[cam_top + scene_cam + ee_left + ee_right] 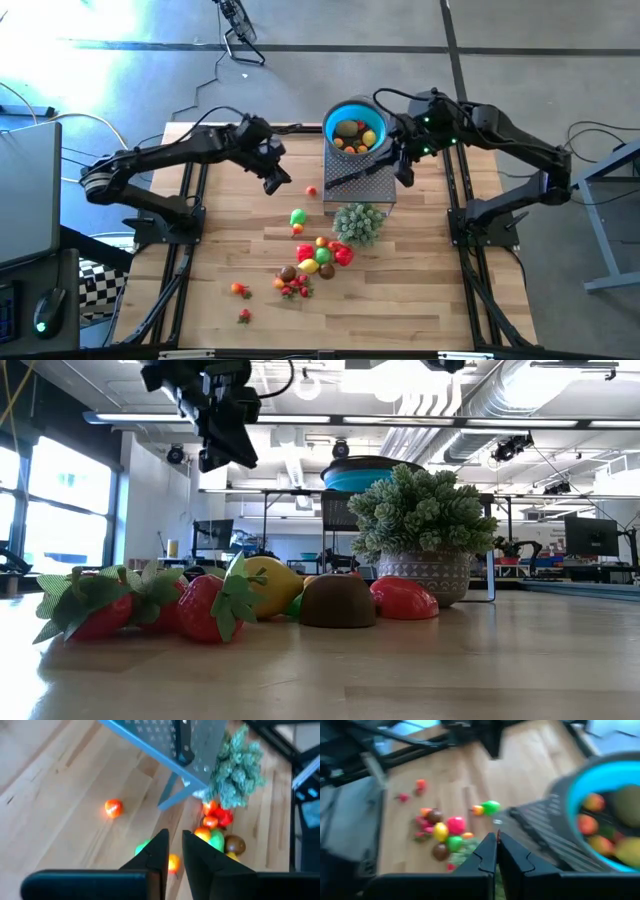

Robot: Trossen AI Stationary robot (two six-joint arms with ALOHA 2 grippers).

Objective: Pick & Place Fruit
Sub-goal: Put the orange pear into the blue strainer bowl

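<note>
We find the task partly done: several fruits lie in the blue bowl point(356, 128) on its stand, while a cluster of fruit point(318, 256) and a few strays lie on the tabletop point(420, 290). The left gripper point(274, 180), fingers nearly together and empty, hangs above open wood; the right gripper point(404, 172), closed, moves beside the bowl.

Bare table point(230, 220) left of fruit point(318, 255); plant point(358, 222) crowds right.
</note>
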